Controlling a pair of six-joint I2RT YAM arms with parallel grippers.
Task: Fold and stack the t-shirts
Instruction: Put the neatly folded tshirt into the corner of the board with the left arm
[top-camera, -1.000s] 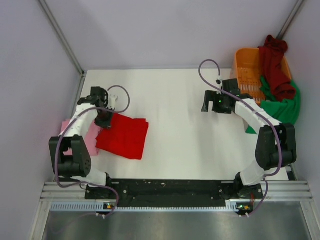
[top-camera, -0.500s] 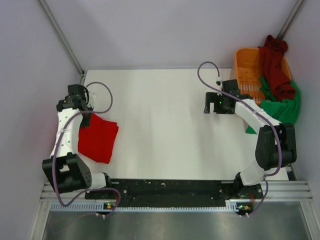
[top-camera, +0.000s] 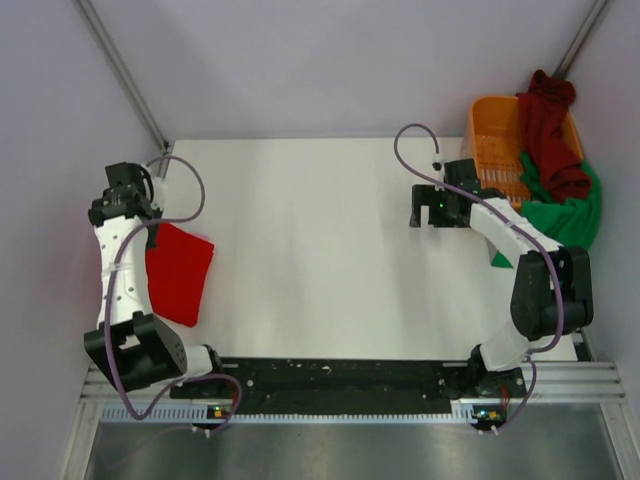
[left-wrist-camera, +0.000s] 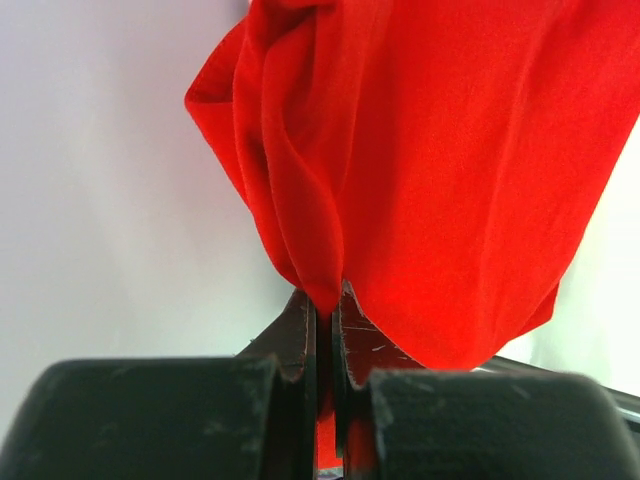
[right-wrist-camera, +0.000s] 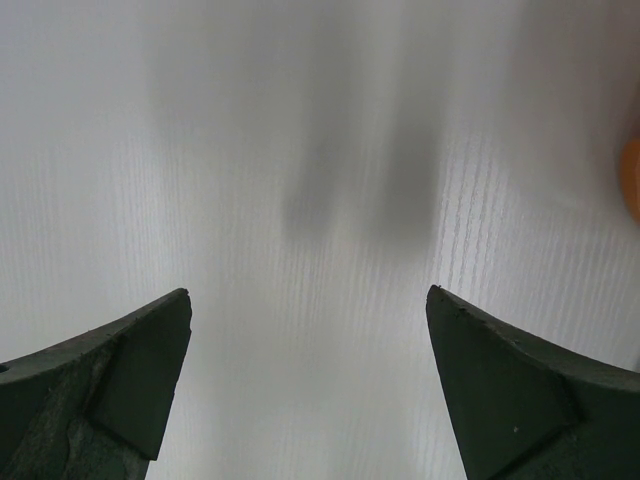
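Pinching a bunched edge of the red t-shirt (left-wrist-camera: 430, 180), the left gripper (left-wrist-camera: 325, 300) had its fingers pressed together on the cloth with only a thin slit between them, and the shirt spread away from the fingertips in several layers. From above, the same gripper (top-camera: 148, 228) sat at the table's (top-camera: 330, 250) left edge, with the red t-shirt (top-camera: 178, 272) lying as a compact folded rectangle just beyond its fingertips, on the side toward the arm's base. By the look of it this shirt was folded and in the middle of being set down, though not yet let go. Another folded shirt, a pink one, lay underneath it. The right gripper (top-camera: 420, 215) was spread wide and held nothing; its wrist view showed only bare white table (right-wrist-camera: 320, 150) between and ahead of the open fingers of the right gripper (right-wrist-camera: 310, 300). Behind that gripper, on its outer side, stood the orange basket (top-camera: 495, 150), with the maroon t-shirt (top-camera: 555, 130) draped in a heap over its far rim and the green t-shirt (top-camera: 575, 215) spilling out beside it — both crumpled, neither one folded. So the job looked about half done: the pink shirt folded and placed, the red one folded and nearly placed on it, two waiting in a heap well apart from the left gripper, and the right gripper free and nearest to them.
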